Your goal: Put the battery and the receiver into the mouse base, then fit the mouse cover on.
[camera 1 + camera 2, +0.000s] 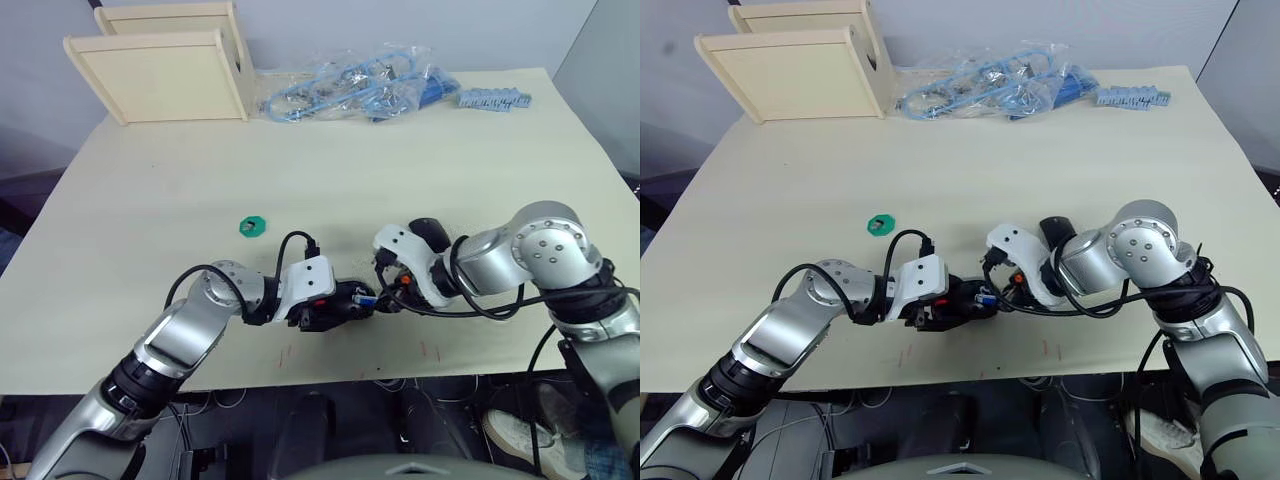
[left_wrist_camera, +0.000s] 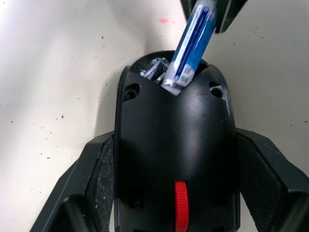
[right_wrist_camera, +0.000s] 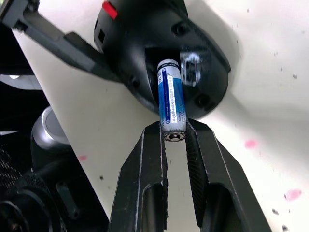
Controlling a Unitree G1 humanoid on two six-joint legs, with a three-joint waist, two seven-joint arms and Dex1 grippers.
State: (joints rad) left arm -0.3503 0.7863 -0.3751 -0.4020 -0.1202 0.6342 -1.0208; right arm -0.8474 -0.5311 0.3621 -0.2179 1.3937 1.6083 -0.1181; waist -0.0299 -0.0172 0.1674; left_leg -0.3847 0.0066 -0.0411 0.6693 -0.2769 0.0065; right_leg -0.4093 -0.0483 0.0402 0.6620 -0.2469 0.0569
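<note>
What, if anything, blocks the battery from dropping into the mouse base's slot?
Nothing visible does. The battery, held in the right gripper, already has its front end in the open bay of the mouse base, which the left gripper clamps.

A pale beige table [image 1: 420, 180] fills the frame; grey wall [image 1: 400, 25] along the top; dark floor [image 1: 20, 200] along the bottom.

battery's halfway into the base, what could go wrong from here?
1. The battery enters the mouse base tilted, one end in the bay, so it could jam against the bay edge rather than seat flat.
2. The right gripper pinches only the battery's rear end; pushing might make it pivot or slip.
3. The left gripper clamps the base by its sides; a hard push could shift it.
</note>
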